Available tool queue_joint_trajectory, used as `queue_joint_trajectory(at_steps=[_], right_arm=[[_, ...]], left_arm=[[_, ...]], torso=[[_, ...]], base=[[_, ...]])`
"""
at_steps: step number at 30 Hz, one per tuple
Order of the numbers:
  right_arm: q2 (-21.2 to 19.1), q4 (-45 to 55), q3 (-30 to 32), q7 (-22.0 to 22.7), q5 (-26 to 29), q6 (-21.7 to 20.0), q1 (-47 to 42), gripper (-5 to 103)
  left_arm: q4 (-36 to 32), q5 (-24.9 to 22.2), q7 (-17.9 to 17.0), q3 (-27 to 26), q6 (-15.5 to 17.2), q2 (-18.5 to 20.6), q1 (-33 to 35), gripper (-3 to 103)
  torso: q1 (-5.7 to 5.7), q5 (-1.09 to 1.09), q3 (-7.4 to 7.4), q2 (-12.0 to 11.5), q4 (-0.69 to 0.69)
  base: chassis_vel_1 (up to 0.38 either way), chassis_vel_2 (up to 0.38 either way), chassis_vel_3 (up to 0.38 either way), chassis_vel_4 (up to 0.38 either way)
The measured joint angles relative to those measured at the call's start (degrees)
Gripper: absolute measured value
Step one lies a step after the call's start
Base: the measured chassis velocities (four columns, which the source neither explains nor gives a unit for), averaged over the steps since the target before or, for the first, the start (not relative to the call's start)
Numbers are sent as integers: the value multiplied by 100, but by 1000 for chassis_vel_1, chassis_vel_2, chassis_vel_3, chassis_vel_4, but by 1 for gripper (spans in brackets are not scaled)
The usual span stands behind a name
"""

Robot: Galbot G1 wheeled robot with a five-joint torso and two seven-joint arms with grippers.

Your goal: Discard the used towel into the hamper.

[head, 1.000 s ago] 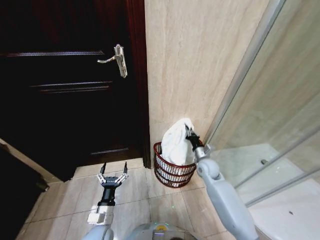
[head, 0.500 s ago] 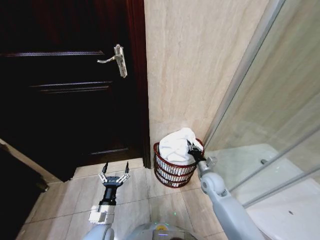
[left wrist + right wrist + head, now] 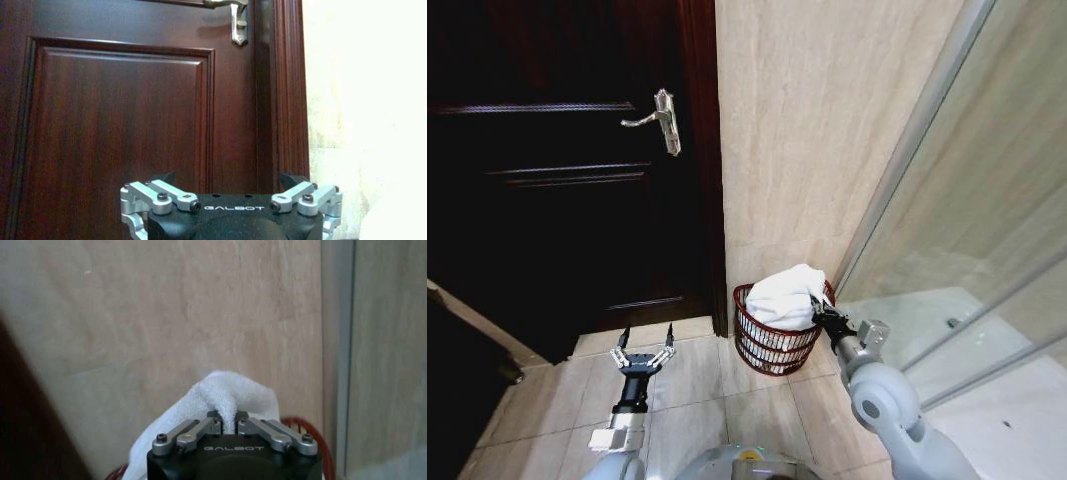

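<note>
The white towel point(image 3: 784, 293) lies bunched on top of the hamper point(image 3: 772, 345), a small round dark red wire basket on the floor against the beige wall. My right gripper point(image 3: 820, 310) is at the hamper's right rim, shut on a fold of the towel. In the right wrist view the fingers pinch the towel point(image 3: 227, 390) at my right gripper point(image 3: 227, 421), with the hamper's red rim point(image 3: 312, 432) beside it. My left gripper point(image 3: 640, 357) hangs open and holds nothing, low over the floor tiles left of the hamper; in the left wrist view the left gripper point(image 3: 228, 178) faces the door.
A dark wooden door point(image 3: 557, 180) with a silver lever handle point(image 3: 659, 118) stands left of the hamper. A glass shower partition point(image 3: 947, 200) with a metal frame runs along the right. Beige floor tiles point(image 3: 697, 400) lie open in front of the hamper.
My right gripper has come down with the towel, which now rests lower and flatter on the hamper. My left gripper has drifted slightly left.
</note>
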Motion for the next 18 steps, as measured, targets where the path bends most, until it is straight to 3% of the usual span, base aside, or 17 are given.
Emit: queue_joint_trajectory(at_steps=[6, 18], right_arm=[[2, -1225, -210, 59, 696, -352, 871, 9], [42, -2025, -500, 301, 1810, -885, 1258, 9]], left_arm=[[4, -22, 2, -80, -18, 8, 4, 100], [34, -36, 3, -123, 84, -8, -104, 100]], torso=[[1, 0, 1, -1, -1], [1, -1, 0, 0, -2]], base=[[0, 0, 0, 0], [0, 0, 0, 0]])
